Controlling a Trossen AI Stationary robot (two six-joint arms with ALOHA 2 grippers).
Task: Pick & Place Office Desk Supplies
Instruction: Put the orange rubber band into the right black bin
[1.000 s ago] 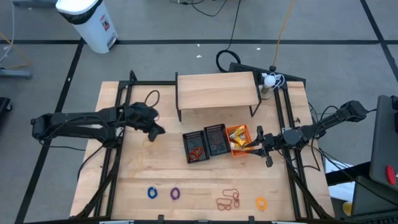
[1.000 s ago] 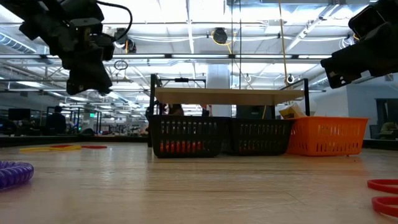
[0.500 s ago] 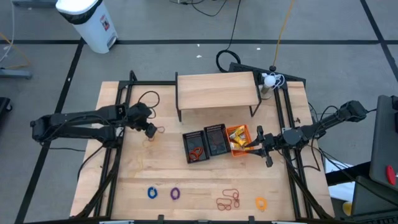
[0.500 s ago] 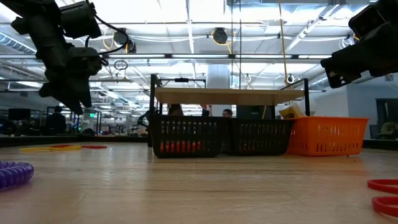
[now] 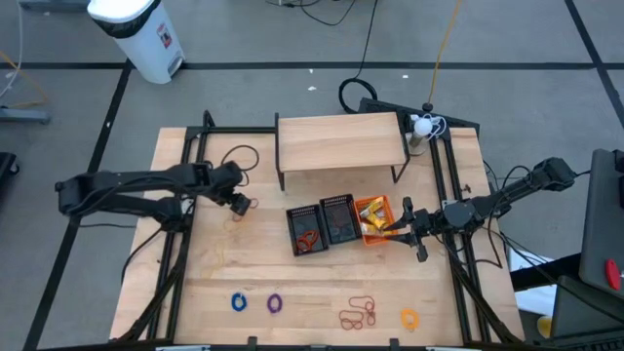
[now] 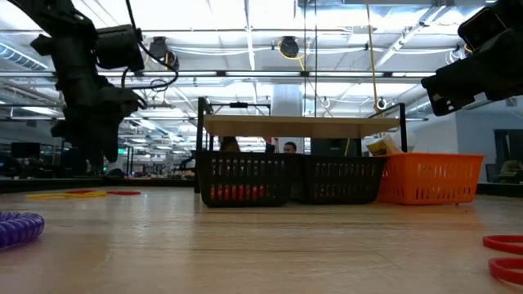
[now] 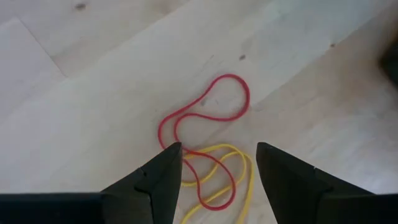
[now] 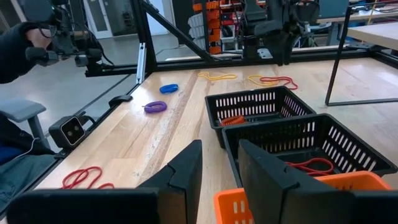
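Left gripper (image 7: 214, 163) lower (jaws wider), over elastic loops (image 7: 208, 134)

No text, label or number can be read anywhere here

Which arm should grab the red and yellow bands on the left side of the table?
Left. The left gripper hangs open right over the red band and yellow band. The right gripper sits across the table by the orange basket.

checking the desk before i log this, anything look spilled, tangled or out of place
Nothing spilled or damaged. A red loop and a yellow loop lie overlapped on the wood under the open left claw; other loops and rings sit loose along the table's front edge.
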